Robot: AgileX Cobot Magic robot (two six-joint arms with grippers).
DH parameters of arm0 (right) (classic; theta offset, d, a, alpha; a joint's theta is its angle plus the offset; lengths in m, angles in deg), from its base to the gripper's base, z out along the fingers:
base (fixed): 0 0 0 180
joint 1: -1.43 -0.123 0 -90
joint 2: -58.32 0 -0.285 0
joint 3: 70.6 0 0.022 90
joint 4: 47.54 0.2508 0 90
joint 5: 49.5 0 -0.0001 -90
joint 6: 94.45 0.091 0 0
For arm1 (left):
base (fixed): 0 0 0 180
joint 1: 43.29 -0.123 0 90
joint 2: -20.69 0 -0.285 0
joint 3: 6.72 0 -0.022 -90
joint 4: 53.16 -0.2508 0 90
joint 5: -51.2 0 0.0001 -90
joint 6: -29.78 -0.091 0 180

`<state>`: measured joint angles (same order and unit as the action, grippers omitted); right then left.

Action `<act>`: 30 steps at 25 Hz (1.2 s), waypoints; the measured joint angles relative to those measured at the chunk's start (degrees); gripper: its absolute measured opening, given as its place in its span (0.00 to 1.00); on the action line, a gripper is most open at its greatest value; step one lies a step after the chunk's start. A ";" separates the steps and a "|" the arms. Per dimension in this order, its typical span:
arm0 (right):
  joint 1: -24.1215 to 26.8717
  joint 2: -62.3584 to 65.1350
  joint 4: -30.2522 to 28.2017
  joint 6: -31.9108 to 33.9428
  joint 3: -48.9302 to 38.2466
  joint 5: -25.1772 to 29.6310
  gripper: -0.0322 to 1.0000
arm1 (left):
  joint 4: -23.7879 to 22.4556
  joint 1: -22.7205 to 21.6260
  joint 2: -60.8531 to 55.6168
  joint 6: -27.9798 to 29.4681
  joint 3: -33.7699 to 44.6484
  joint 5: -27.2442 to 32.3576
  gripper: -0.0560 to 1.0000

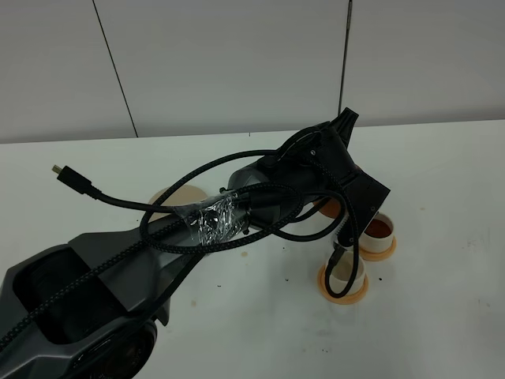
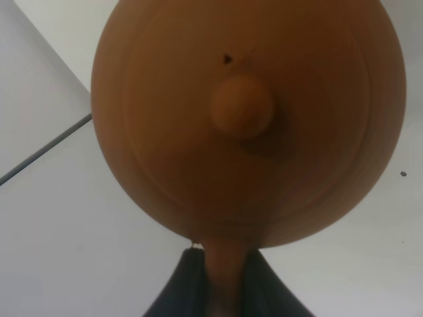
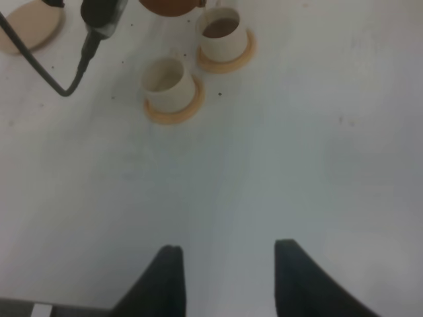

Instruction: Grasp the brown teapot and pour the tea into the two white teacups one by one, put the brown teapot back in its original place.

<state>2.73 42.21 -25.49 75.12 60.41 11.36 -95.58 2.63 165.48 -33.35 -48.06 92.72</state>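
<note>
Brown teapot (image 2: 198,132) hangs by its loop handle, clamped in the left gripper (image 2: 225,285), close beside the filled teacup (image 3: 223,43), which holds dark tea. Second teacup (image 3: 170,91) nearby appears empty, though the view is soft. Both stand on orange coasters (image 3: 173,115). Cream saucer (image 3: 30,26) lies well apart. Right gripper (image 3: 225,274): jaws apart above the white surface (image 3: 310,165).

The high camera looks steeply down onto the desk (image 1: 442,174) from behind the left arm (image 1: 118,260), which crowds its foreground, and faces the wall (image 1: 237,63). The left wrist camera sits just behind the left fingers (image 2: 173,290), so near that the brown teapot (image 2: 244,119) fills its frame. The right wrist camera looks down past the right fingers (image 3: 165,277) from farther off. The two white teacups (image 3: 168,79), well ahead of those fingers, show in the high view too.
</note>
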 joint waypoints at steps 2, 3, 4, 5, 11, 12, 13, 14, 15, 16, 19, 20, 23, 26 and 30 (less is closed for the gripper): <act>0.00 0.00 0.00 0.00 0.00 0.00 0.34 | 0.00 0.00 0.00 0.00 0.00 0.00 0.21; 0.00 0.00 0.00 0.00 0.00 0.00 0.34 | 0.00 0.00 0.00 0.00 0.00 0.00 0.21; 0.00 0.00 0.00 0.00 0.00 0.00 0.34 | 0.00 0.00 0.00 0.00 0.00 0.00 0.21; 0.00 0.00 0.00 0.00 0.00 0.00 0.34 | 0.00 0.00 0.00 0.00 0.00 0.00 0.21; 0.00 0.00 0.00 0.00 0.00 0.00 0.34 | 0.00 0.00 0.00 0.00 0.00 0.00 0.21; 0.00 0.00 0.00 0.00 0.00 0.00 0.34 | 0.00 0.00 0.00 0.00 0.00 0.00 0.21; 0.00 0.00 0.00 0.00 0.00 0.00 0.34 | 0.00 0.00 0.00 0.00 0.00 -0.06 0.21; 0.00 0.00 0.00 0.00 0.00 0.00 0.34 | 0.00 0.00 0.00 0.00 0.00 -0.11 0.21; 0.00 0.00 0.00 0.00 0.00 0.00 0.34 | 0.00 0.00 0.00 0.00 0.00 -0.10 0.21; 0.00 0.00 0.00 0.00 0.00 0.00 0.34 | 0.00 0.00 0.00 0.00 0.00 -0.10 0.21; 0.00 0.00 0.00 0.00 0.00 0.00 0.34 | 0.00 0.00 0.00 0.00 0.00 -0.23 0.21; 0.00 0.00 0.00 0.00 0.00 0.00 0.34 | 0.00 0.00 0.00 0.00 0.00 -0.23 0.21; 0.00 0.00 0.00 0.00 0.00 0.00 0.34 | 0.00 0.00 0.00 0.00 0.00 -0.35 0.21; 0.00 0.00 0.00 0.00 0.00 0.00 0.34 | 0.00 0.00 0.00 -0.12 0.00 -0.53 0.21; 0.00 0.00 0.00 0.00 0.00 0.00 0.34 | 0.00 0.00 0.00 -1.09 0.00 -0.53 0.21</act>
<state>2.73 42.21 -25.49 75.12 60.41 11.36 -95.58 2.63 165.48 -34.43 -48.06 92.19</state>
